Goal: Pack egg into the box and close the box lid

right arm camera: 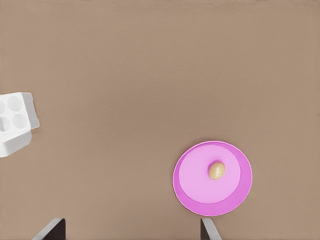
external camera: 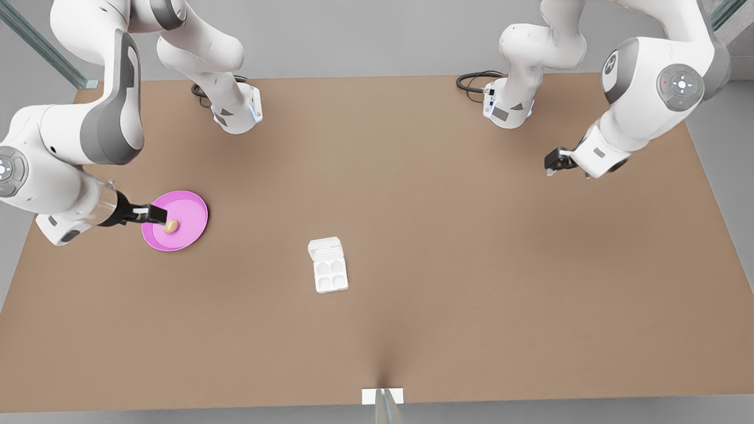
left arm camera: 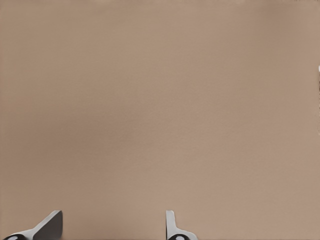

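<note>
Above plate (external camera: pixel 188 235): right hand (external camera: pixel 160 214)

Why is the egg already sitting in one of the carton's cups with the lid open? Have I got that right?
Not quite. The carton is open, lid folded back, but its cups are empty. The egg lies on the pink plate, as the front view shows, below the right gripper.

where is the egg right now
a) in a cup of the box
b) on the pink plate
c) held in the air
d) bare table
b: the egg lies on the pink plate, and the box cups are empty.
</note>
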You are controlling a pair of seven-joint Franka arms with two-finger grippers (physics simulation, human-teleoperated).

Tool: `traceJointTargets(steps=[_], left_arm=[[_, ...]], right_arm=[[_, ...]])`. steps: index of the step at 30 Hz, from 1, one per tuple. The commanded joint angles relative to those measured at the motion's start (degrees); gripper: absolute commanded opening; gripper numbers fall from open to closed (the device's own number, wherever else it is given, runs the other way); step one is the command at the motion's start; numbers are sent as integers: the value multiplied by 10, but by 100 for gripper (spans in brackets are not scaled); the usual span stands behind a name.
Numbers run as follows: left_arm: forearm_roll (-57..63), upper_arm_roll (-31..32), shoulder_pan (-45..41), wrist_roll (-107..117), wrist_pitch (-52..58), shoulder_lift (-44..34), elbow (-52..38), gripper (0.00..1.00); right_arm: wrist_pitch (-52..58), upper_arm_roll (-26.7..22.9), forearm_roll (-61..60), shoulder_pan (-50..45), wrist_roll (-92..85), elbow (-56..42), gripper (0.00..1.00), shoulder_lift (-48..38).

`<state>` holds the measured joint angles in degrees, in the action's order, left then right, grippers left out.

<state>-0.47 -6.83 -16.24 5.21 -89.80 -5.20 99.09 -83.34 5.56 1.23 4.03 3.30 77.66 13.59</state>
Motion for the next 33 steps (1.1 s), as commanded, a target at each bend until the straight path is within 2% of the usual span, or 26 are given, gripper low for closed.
traceJointTargets(steps=[1,5,10,11,14,15,16,17,18,19,21,23,25,26,27,30,33], left_arm=[[9,3,10,-3,-56,-1,-1,100],[12,14,29,7,-27,11,-16,100],[43,15,30,12,-27,22,-16,100],[43,15,29,13,-24,22,-16,100],[43,15,27,12,-27,24,-16,100],[43,15,26,13,-27,26,-17,100],[43,15,29,12,-23,25,-18,100],[43,13,30,11,-23,23,-18,100],[43,11,30,10,-24,21,-20,100],[44,11,32,10,-30,24,-19,100],[44,11,39,9,-42,34,-21,100],[48,10,39,10,-43,40,-29,100],[52,9,52,2,-41,36,-37,100],[52,9,52,2,-42,36,-38,100],[53,9,52,3,-38,36,-47,100],[54,9,52,3,-35,36,-50,100],[57,10,51,2,-35,35,-50,100]], right_arm=[[-27,0,0,-1,24,-10,100,1],[-83,-2,2,16,17,-28,100,92],[-83,-1,4,12,18,-20,100,170],[-126,5,-1,12,22,-8,100,180],[-176,13,2,18,17,64,100,174],[-225,13,4,22,18,107,100,170],[-281,14,7,44,15,186,100,124],[-378,37,7,92,15,319,100,46],[-397,131,7,210,4,386,100,6],[-394,173,8,270,-9,383,100,13],[-337,171,56,262,-6,293,100,81],[-345,171,73,270,-2,290,100,101],[-405,171,120,300,-2,308,100,128],[-445,171,117,314,72,332,100,121],[-510,173,119,321,181,396,100,84],[-553,175,120,331,180,415,100,79],[-626,175,141,332,171,418,100,113]])
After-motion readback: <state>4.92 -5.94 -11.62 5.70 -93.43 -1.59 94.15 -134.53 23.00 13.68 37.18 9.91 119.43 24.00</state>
